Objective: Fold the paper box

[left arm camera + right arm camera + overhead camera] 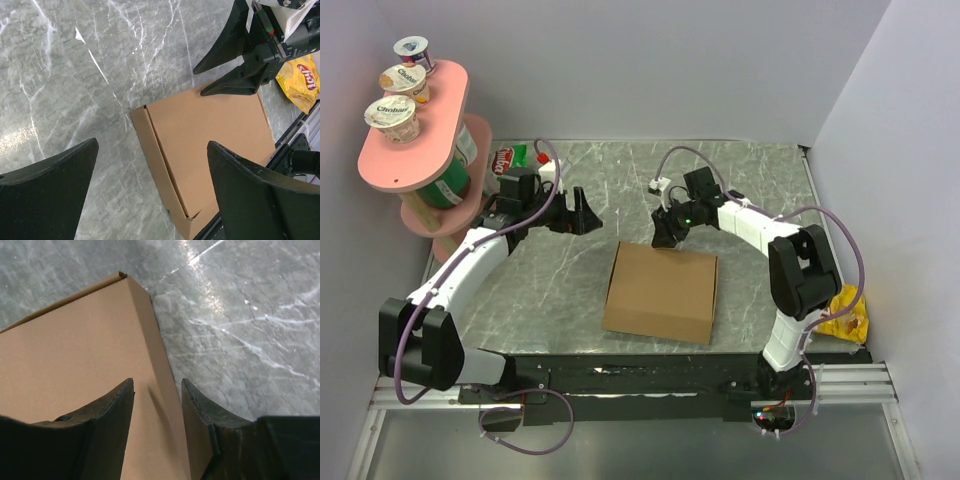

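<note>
The paper box [660, 292] lies flat and closed on the marbled table, a thin brown cardboard square in the middle. It also shows in the left wrist view [210, 135] and the right wrist view [75, 350]. My left gripper [582, 212] is open wide and empty, hovering left of and behind the box's far left corner [152, 145]. My right gripper [665, 232] is at the box's far edge. Its jaws stand narrowly apart, one finger over the lid and one over the side wall, holding nothing [157, 381]. It shows too in the left wrist view [200, 82].
A pink three-tier shelf [415, 130] with yogurt cups stands at the far left. A red and green packet [510, 158] lies behind the left arm. A yellow chips bag [845, 315] lies at the right edge by the right arm's base [300, 82].
</note>
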Available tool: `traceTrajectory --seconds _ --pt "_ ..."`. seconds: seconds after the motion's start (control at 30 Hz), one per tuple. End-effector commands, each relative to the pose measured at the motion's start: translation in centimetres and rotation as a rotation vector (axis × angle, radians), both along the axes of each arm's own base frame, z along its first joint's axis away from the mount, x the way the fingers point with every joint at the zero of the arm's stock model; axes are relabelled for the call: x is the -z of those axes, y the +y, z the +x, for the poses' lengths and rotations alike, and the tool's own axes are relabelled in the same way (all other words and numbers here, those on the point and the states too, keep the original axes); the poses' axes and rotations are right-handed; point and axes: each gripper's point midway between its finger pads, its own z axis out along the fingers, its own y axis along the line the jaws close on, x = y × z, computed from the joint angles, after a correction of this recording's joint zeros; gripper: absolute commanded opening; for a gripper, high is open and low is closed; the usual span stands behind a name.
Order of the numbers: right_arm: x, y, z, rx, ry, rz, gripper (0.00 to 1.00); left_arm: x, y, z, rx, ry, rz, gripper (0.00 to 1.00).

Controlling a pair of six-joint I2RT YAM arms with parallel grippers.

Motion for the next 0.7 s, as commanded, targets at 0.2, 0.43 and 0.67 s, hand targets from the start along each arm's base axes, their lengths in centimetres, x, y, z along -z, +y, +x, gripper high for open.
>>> traceTrajectory --seconds 0.2,0.43,0.67 --pt "0.2 0.5 -0.3 -0.038 0.09 -0.009 0.46 -0.2 0.1 0.3 0.022 -0.015 0.002 0.96" --pt "2.0 0.1 -0.3 0.012 0.198 -0.061 0.39 -0.1 0.1 0.2 0.024 -0.003 -0.005 0.96" --pt "2.5 -0.5 0.9 0.056 0.297 -0.025 0.33 -0.3 -0.5 -0.4 0.068 -0.003 -0.03 0.96"
